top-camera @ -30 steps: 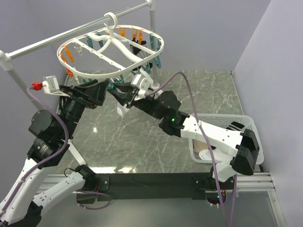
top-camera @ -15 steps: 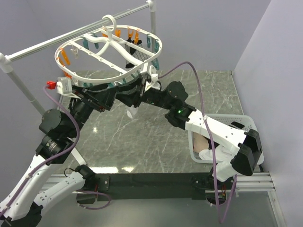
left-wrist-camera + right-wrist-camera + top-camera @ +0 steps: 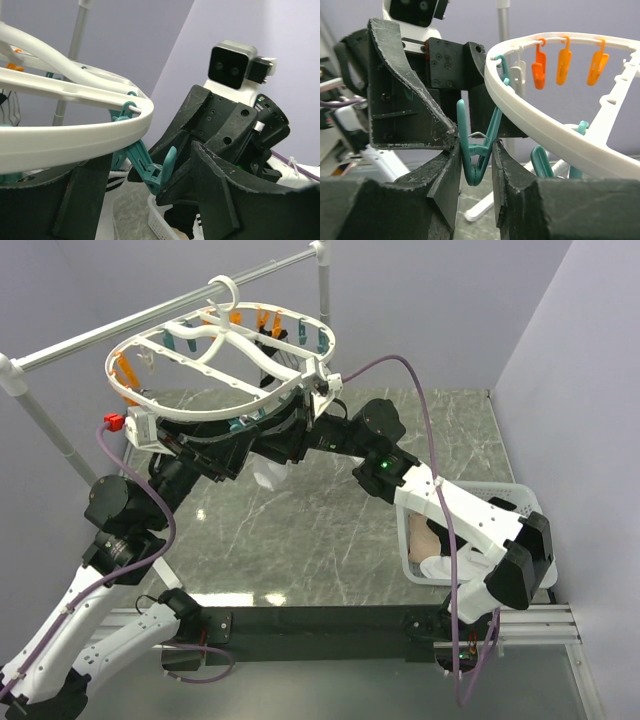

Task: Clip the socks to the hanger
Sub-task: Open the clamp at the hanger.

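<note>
Both arms stretched up, wrists meeting under near rim of hanger [image 3: 555,134], hung tilted on rail [image 3: 100,335]. R gripper [image 3: 476,150]: jaws clamped on teal clip [image 3: 492,125]. L gripper [image 3: 152,160]: jaws apart, beside same clip. White sock [image 3: 440,566] in basket [image 3: 520,490].

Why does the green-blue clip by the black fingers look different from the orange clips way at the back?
The teal clip is pinched between the fingers of the right pincer; the orange clips hang free, with nothing touching them. The teal clip hangs on the rim right by the pincer; the orange clips hang in a row on the far rim. Both kinds dangle on little hooks from the same white hanger.
</note>
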`<action>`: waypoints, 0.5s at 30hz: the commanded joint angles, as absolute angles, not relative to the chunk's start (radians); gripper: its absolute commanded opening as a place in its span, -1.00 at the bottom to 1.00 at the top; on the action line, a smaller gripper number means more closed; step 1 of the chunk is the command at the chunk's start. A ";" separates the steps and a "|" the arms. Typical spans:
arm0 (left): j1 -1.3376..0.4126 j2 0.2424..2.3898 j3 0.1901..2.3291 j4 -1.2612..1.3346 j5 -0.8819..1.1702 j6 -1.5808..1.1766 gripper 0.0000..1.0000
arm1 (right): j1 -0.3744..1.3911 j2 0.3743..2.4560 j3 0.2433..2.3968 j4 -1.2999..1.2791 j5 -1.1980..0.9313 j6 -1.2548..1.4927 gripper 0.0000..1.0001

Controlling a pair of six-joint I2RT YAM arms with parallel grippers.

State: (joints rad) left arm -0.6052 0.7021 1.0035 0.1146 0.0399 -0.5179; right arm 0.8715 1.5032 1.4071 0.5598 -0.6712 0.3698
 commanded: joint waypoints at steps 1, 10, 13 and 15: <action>-0.600 0.701 1.014 0.158 0.081 -0.486 0.37 | 0.851 1.516 1.471 0.627 -0.782 0.491 -0.42; -0.586 0.739 1.028 0.205 0.107 -0.509 0.29 | 0.813 1.540 1.489 0.687 -0.867 0.623 -0.43; -0.574 0.759 1.060 0.189 0.101 -0.529 0.22 | 0.811 1.531 1.485 0.672 -0.862 0.612 -0.43; -0.554 0.784 1.078 0.157 0.109 -0.549 0.04 | 0.810 1.525 1.489 0.661 -0.861 0.600 -0.43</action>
State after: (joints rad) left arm -0.5785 0.7540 1.0233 0.1539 0.0875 -0.5232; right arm 0.8062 1.5459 1.4361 0.6281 -0.8066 0.5793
